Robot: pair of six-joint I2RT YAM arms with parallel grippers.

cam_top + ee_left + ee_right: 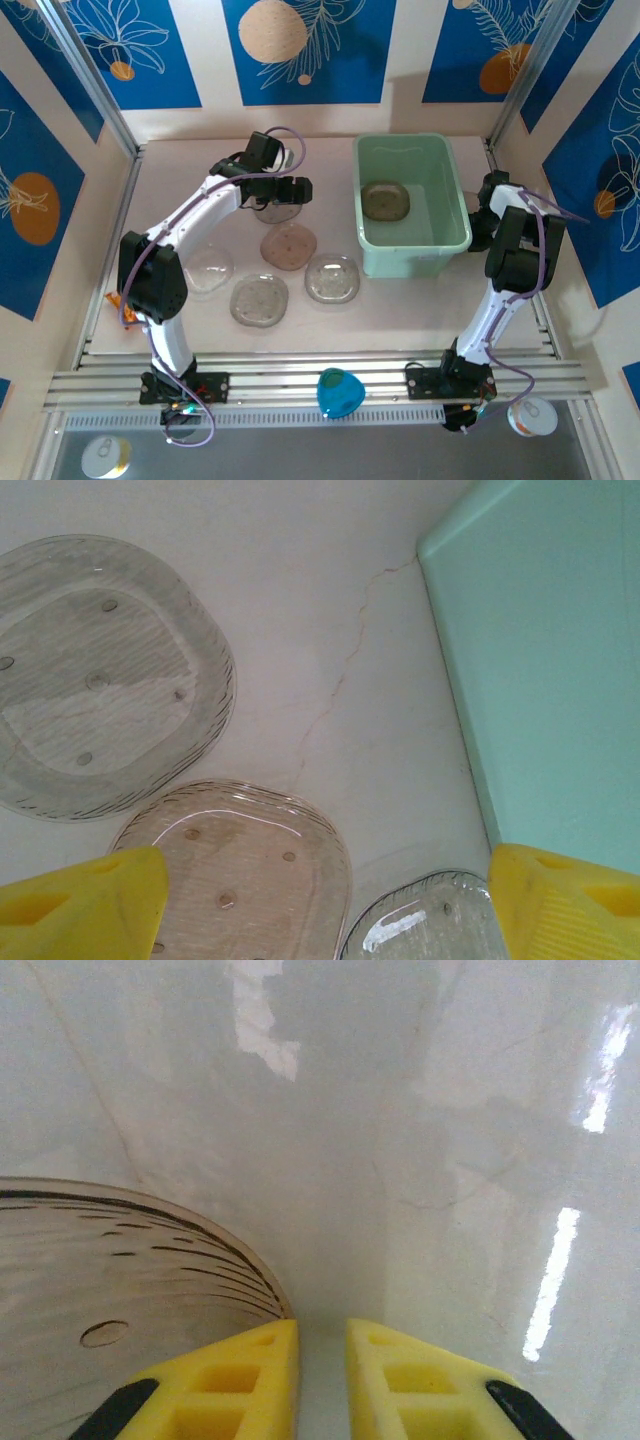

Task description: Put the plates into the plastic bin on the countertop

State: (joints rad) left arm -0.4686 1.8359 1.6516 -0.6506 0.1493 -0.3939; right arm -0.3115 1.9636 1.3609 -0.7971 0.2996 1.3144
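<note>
Left gripper (325, 880) hung spread wide above a pinkish plate (240, 870) on the countertop (330, 600), near the plastic bin (540, 660); right gripper (322, 1360) was nearly pressed together, empty. Plates (332, 278) appeared light, stiff, slick — pinching across the thin raised rim seemed best.

Blue wall panels printed with white leaves and orange discs (300, 50) are fitted on three sides. Ribbed aluminium rails (280, 382) are laid along the near edge, and a teal rounded plastic object (338, 392) is seated on them. A small orange packet (113, 296) is lodged at the left side.
</note>
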